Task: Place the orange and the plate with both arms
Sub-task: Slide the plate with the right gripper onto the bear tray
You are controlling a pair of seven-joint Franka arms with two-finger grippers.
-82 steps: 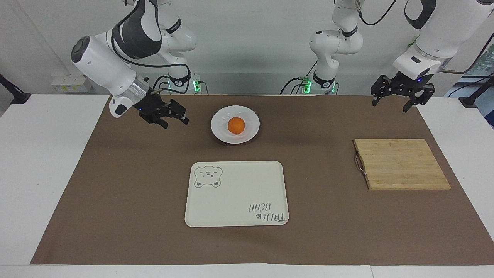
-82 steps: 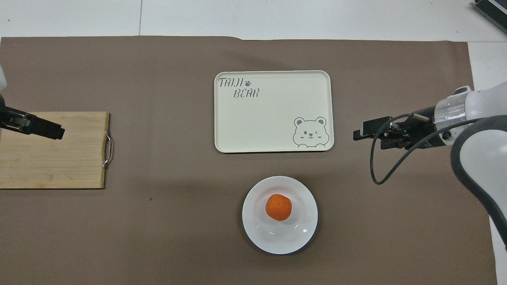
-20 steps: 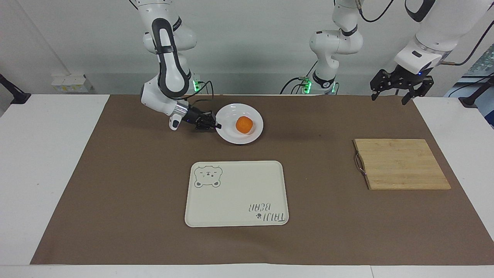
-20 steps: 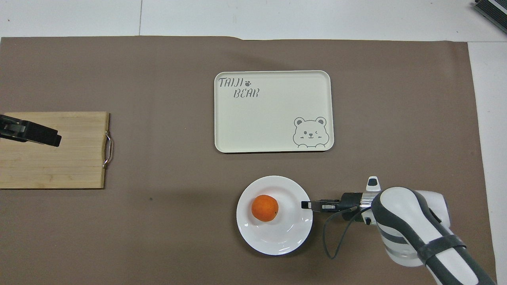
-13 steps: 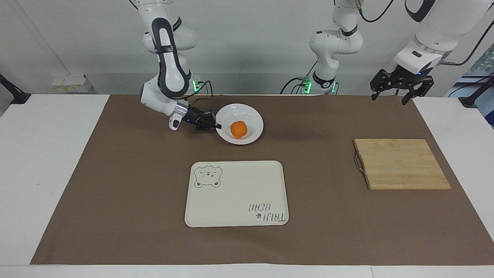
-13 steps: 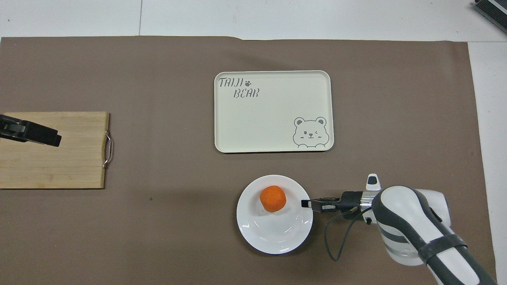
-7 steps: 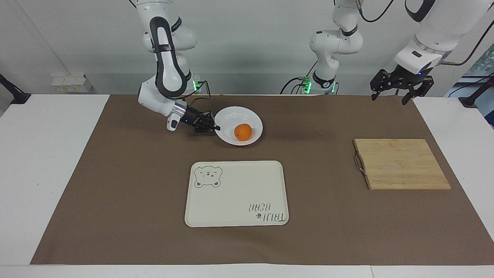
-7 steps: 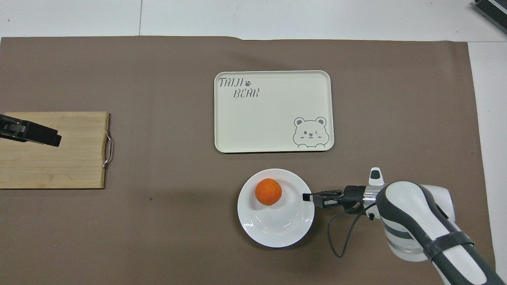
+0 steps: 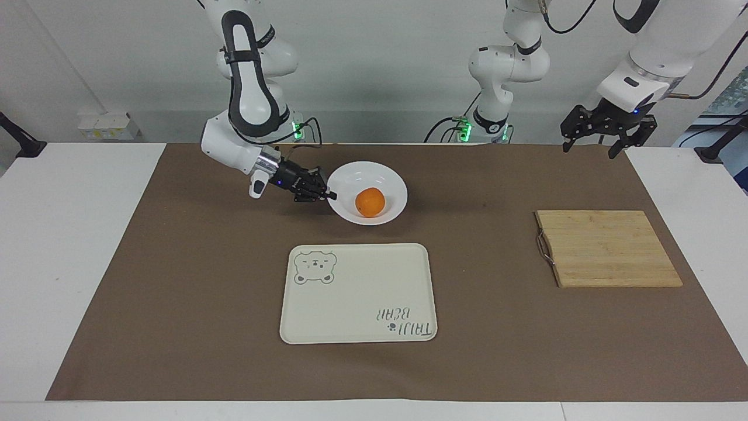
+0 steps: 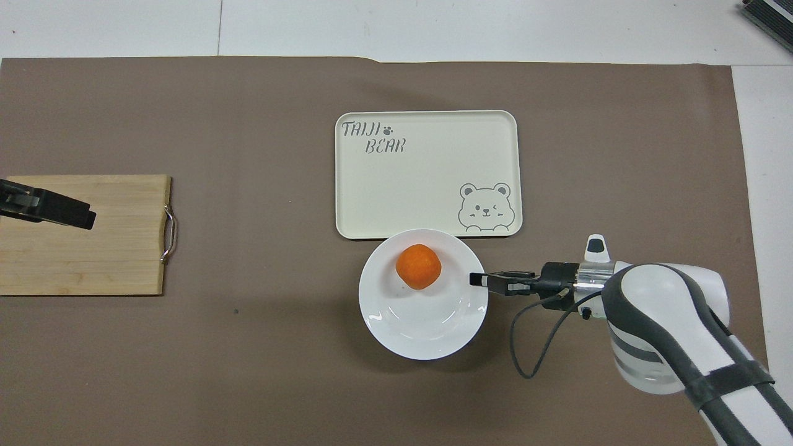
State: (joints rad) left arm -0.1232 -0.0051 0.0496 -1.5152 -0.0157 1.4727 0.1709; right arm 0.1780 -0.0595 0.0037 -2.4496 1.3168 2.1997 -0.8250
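Right gripper (image 9: pixel 328 196) pinching white plate (image 9: pixel 383 172) rim, plate lifted, tilted, orange (image 9: pixel 370 202) inside; left gripper (image 9: pixel 605 133) spread, partly cut off overhead, over cutting board.

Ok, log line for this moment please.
right gripper: shut on plate rim, plate lifted | orange: in plate | left gripper: open, waiting above cutting board | tray: empty

Plate (image 9: pixel 392 175) (image 10: pixel 433 334): round, glossy white, shallow, raised off the bench and tilted, rim pinched by right tool (image 9: pixel 327 195) (image 10: pixel 478 279). Orange (image 9: pixel 370 202) (image 10: pixel 419 266): small, bright, lying in the plate, toward the rim farther from the robots.
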